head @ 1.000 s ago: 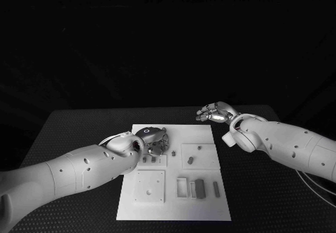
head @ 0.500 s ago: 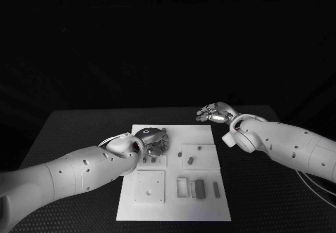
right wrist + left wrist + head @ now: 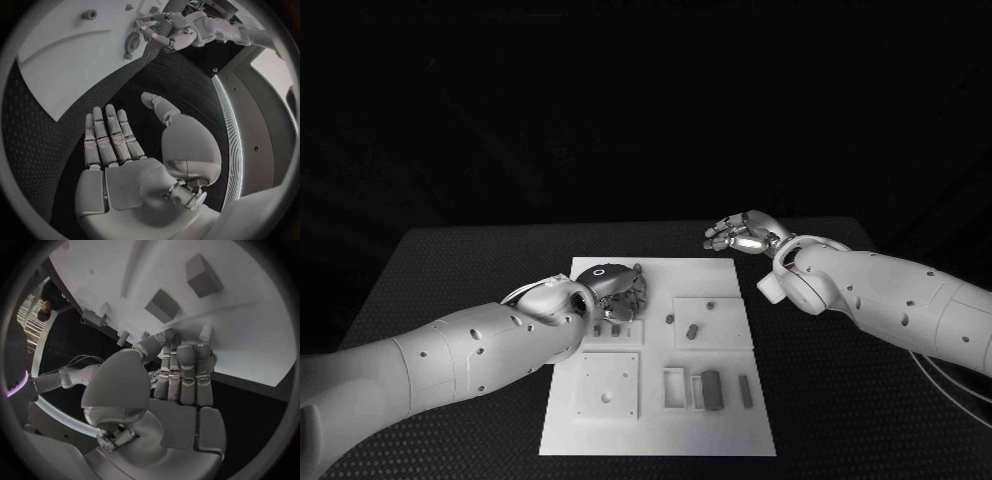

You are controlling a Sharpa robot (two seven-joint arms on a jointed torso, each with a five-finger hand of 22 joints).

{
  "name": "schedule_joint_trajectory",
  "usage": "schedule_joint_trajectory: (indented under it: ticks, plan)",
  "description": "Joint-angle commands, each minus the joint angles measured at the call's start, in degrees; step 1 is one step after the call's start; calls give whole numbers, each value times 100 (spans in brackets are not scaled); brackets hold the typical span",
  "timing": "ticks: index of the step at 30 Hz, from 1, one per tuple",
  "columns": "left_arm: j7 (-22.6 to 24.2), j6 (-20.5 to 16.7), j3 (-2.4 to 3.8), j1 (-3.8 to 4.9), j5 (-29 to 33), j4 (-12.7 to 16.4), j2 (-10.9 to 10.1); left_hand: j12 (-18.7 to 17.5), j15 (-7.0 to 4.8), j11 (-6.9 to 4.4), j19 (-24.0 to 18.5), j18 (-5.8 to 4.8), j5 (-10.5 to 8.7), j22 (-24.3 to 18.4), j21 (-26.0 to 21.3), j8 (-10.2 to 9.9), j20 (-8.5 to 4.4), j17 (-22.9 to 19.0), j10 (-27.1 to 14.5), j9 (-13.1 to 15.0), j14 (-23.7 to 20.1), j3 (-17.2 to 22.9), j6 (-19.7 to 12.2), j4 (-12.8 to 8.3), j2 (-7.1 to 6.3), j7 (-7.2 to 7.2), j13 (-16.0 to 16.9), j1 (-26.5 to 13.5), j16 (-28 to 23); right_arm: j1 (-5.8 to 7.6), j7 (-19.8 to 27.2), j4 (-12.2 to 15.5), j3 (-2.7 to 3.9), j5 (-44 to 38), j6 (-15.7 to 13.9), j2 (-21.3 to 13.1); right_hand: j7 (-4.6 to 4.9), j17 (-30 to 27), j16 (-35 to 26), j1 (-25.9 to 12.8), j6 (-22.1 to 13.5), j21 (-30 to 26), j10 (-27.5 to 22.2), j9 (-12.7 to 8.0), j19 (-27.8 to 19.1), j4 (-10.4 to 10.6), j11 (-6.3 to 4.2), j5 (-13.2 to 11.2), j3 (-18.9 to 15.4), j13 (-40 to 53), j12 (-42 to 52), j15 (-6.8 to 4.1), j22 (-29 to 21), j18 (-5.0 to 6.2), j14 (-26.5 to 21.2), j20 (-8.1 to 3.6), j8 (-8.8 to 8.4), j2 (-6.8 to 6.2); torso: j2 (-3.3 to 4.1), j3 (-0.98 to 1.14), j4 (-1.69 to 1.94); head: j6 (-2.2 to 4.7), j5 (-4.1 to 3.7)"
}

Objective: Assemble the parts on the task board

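Observation:
The white task board (image 3: 733, 425) lies mid-table, with raised square plates on it. Small grey parts sit on it: two short pegs (image 3: 692, 328) on the right plate and a long block (image 3: 711, 388) in a slot nearer me. My left hand (image 3: 613, 287) hovers over the board's far-left plate, fingers bent down towards it. From the left wrist, its fingers (image 3: 186, 371) lie side by side, thumb against them, tips close to a pale peg (image 3: 205, 332) and two grey blocks (image 3: 164, 305). I cannot tell whether anything is pinched. My right hand (image 3: 741, 232) hangs past the board's far-right corner, flat and holding nothing (image 3: 119, 150).
The black table (image 3: 459, 290) surrounds the board with wide bare strips left and right. A square plate (image 3: 609, 384) with several holes sits at the board's near left. From the right wrist, the board (image 3: 69, 55) and my left hand (image 3: 167, 31) lie far ahead.
My left hand has not moved. A short peg beside it now stands a little further to the right. The right hand has not moved.

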Motion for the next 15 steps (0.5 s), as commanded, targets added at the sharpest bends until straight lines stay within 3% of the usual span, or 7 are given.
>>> schedule_joint_trajectory:
  ticks: [1,7,13,15]
  plan:
    - [-72,48,-21,-30,43,-22,-3,-21,31,45,28,169,-25,66,18,-26,-140,-8,-2,-8,25,13,-35,20,-27,20,-5,-16,-18,-2,49,6,3,-9,8,2,36,-8,34,-40,-44,-20,11,-7,-42,19,44,27,0,1,-22,0,10,-42,-60,-8,37,5,0,-2,-1,-4,2]
    - [2,-93,-12,-30,196,-23,-15,-36,36,50,29,170,-36,68,17,-34,-136,-12,-11,-13,25,5,-49,21,-61,27,-6,-19,-19,-2,50,1,3,-9,5,2,35,-9,35,-38,-44,-20,11,-8,-41,16,44,26,1,1,-22,0,10,-42,-60,-8,38,5,0,-1,3,7,-2]
    - [132,-320,43,-26,463,43,-86,-193,113,132,19,176,-77,74,3,-211,-80,-36,-217,-97,-10,-145,-377,53,-290,164,-52,-176,-44,-2,50,-15,3,-9,0,-4,35,-10,36,-36,-44,-19,12,-8,-41,15,44,26,2,1,-23,0,11,-42,-60,-8,39,5,-5,0,3,13,-8]
    - [176,-346,109,-25,537,82,-98,-235,139,158,22,192,-192,75,-1,-261,-54,-44,-265,-122,-20,-229,-480,74,-401,209,-64,-268,-52,-2,50,-25,3,-9,-3,-1,35,-10,37,-36,-44,-19,12,-9,-41,14,44,26,2,1,-23,0,11,-42,-60,-8,39,4,-3,1,3,25,-16]
